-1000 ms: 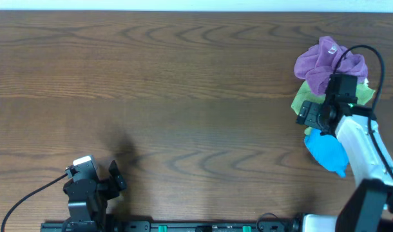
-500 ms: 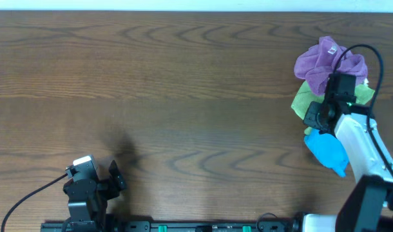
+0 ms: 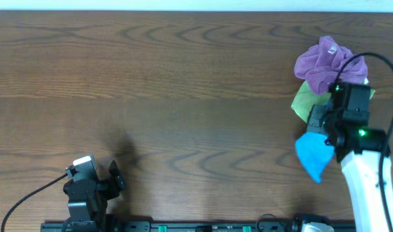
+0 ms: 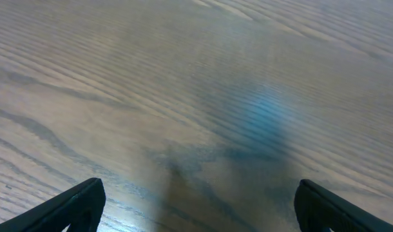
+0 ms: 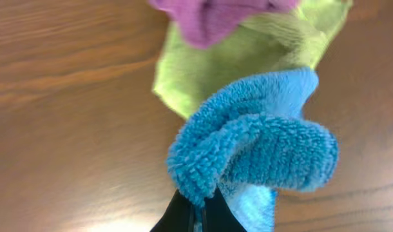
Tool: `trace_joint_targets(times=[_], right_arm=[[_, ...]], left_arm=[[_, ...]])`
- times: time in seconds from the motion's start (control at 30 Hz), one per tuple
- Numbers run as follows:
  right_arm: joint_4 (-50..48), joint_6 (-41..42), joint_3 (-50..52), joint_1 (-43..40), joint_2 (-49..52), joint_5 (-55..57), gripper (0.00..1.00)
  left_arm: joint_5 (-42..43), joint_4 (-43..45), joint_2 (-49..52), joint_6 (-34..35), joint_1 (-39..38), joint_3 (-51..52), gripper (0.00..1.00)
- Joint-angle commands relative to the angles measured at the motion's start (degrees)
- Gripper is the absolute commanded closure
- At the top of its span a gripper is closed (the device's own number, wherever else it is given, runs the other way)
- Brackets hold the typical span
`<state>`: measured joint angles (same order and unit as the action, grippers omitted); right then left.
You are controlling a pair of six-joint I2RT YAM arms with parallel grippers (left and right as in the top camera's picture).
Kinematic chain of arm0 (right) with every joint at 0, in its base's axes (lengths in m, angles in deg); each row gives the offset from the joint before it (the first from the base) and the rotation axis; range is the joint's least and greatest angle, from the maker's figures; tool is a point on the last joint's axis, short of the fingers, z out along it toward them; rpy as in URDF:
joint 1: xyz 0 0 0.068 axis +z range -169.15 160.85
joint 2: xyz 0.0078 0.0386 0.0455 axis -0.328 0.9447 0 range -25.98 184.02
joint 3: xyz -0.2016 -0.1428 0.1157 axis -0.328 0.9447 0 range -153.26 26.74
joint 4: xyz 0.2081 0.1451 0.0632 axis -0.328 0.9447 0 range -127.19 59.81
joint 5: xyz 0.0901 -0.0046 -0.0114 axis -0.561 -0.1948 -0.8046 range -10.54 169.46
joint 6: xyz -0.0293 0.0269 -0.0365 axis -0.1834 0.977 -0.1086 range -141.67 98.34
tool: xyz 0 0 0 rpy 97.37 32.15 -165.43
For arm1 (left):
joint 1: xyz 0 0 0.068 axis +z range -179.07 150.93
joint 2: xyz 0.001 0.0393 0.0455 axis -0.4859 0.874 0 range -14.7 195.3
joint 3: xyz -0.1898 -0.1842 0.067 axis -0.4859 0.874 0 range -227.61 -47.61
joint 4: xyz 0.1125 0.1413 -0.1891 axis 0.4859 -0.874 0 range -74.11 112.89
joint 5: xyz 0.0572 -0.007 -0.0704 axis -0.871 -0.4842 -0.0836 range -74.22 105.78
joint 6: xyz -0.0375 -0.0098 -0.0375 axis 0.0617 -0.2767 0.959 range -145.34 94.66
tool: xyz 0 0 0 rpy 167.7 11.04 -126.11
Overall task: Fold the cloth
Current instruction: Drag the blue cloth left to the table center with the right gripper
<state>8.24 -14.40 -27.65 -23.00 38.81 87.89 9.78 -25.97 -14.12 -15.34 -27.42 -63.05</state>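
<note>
My right end effector [image 5: 195, 209] comes in from the near right side of the bench [image 3: 183, 84], pinched tight on a fold of the cloth [image 5: 254, 145], which is bunched up just beside the green cloth [image 5: 248, 58] (the purple cloth [image 5: 216, 16] lies on that one). My left end effector [image 4: 200, 203] sits at the near left, fingers wide apart and holding nothing, with lots of wood between the arms.

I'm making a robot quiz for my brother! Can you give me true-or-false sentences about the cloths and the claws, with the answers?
1. The right claw pinches the blue cloth. True.
2. The left claw holds the purple cloth. False: it is open and empty, far from the cloths.
3. The purple cloth lies partly on the green cloth. True.
4. The blue cloth is folded flat and neat. False: it is bunched up in the right claw.
</note>
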Motion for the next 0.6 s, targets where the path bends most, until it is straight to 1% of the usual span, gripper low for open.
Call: trace_joint_targets(times=[0.0,0.13,0.27,0.43,0.57], right_arm=[[1.51,-2.29,-1.88,4.37,-4.5,-0.94,0.99],[3.34,-3.32,-4.02,11.1,-7.78,-4.7,0.99],[2.97,-3.3,-6.03,18.01,-8.07,-7.98,0.99],[-1.9,-3.04,-7.26,27.45,-5.9,-10.16,0.99],[-8.83,-3.06,-7.48,33.33,-1.31,-11.13,0.99]], left_arm=[[0.04,-2.54,-0.33,-1.22,-0.28,1.9,0.05],[0.04,-2.54,-0.33,-1.22,-0.28,1.9,0.05],[0.04,-2.54,-0.33,-1.22,-0.28,1.9,0.05],[0.04,-2.54,-0.33,-1.22,-0.28,1.9,0.05],[0.04,-2.54,-0.33,-1.22,-0.28,1.9,0.05]])
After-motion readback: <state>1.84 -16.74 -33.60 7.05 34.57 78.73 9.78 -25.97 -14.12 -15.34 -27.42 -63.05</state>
